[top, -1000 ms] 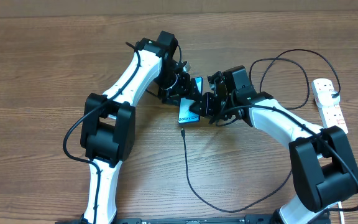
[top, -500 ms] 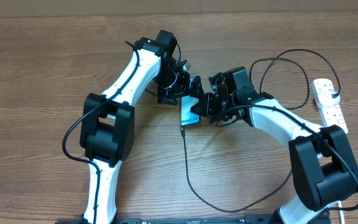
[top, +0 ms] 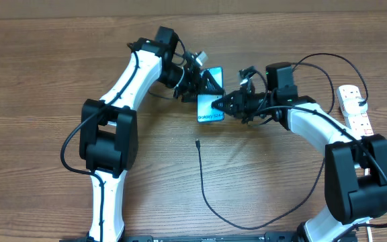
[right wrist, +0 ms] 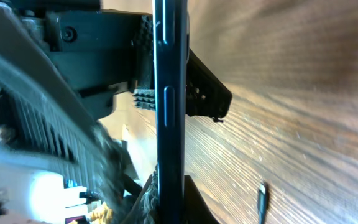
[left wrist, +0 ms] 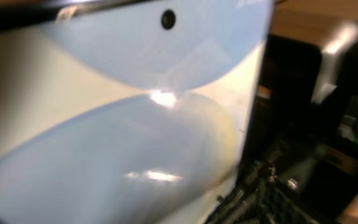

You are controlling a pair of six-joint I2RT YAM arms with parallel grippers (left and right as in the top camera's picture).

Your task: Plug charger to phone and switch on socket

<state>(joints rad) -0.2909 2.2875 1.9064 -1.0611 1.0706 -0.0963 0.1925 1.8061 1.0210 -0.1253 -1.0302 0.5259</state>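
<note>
The phone [top: 210, 114] is held up off the table between both grippers, its light blue screen with "Galaxy" text facing up. My left gripper [top: 205, 82] is open around its far end. My right gripper [top: 222, 104] is shut on its right side. In the right wrist view the phone [right wrist: 169, 93] stands edge-on, clamped at the bottom by my right gripper [right wrist: 169, 202], with the left gripper's ribbed fingers [right wrist: 144, 93] on either side higher up. Its screen [left wrist: 117, 124] fills the left wrist view. The charger [top: 203, 181] loops on the table. Its plug tip [top: 198, 142] lies apart from the phone and shows in the right wrist view [right wrist: 261, 199]. The socket [top: 356, 113] lies at the far right.
The black cable runs in a wide loop along the front of the wooden table [top: 46, 101], then behind my right arm to a black plug [top: 363, 102] in the socket. Dark parts of the other arm [left wrist: 291, 186] show right of the screen in the left wrist view.
Both grippers have moved the phone back and to the right. The plug tip, which was at the phone's near edge, now lies alone on the table.
</note>
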